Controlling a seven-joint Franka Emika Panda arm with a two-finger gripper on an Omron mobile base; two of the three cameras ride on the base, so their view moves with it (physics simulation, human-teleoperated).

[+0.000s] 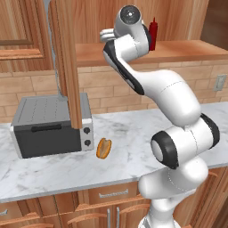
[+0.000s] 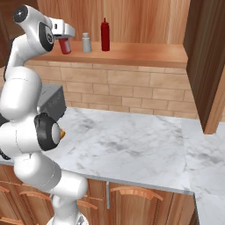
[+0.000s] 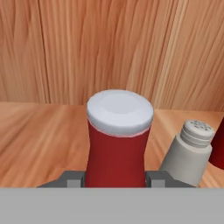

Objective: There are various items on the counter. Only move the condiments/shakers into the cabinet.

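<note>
While the arm reaches up toward the cabinet shelf (image 1: 187, 50) in the left base view, its wrist hides most of what stands there — one red bottle (image 1: 153, 33) shows just past the wrist, upright on the shelf. Below the shelf, on the counter (image 1: 133, 147), the bun (image 1: 103, 148) lies just beside the toaster oven (image 1: 51, 127), on its front right. The open cabinet door (image 1: 69, 62) hangs edge-on over the toaster oven.

In the right base view the gripper (image 2: 64, 44) is at the left end of the shelf (image 2: 132, 52), with a second red bottle (image 2: 65, 45) between its fingers, its base at or just above the shelf edge. To the right of that bottle stands the grey shaker (image 2: 86, 42), and just beyond the shaker the first red bottle (image 2: 105, 34), both upright on the shelf. The counter (image 2: 127, 145) lies under the shelf.

In the hand view the held red bottle (image 3: 117, 140) sits with its white end up, and the two finger tips (image 3: 72, 178) press its sides — closed on it. The shaker (image 3: 190, 151) stands just beside the bottle, apart from it, on the shelf (image 3: 39, 135).
</note>
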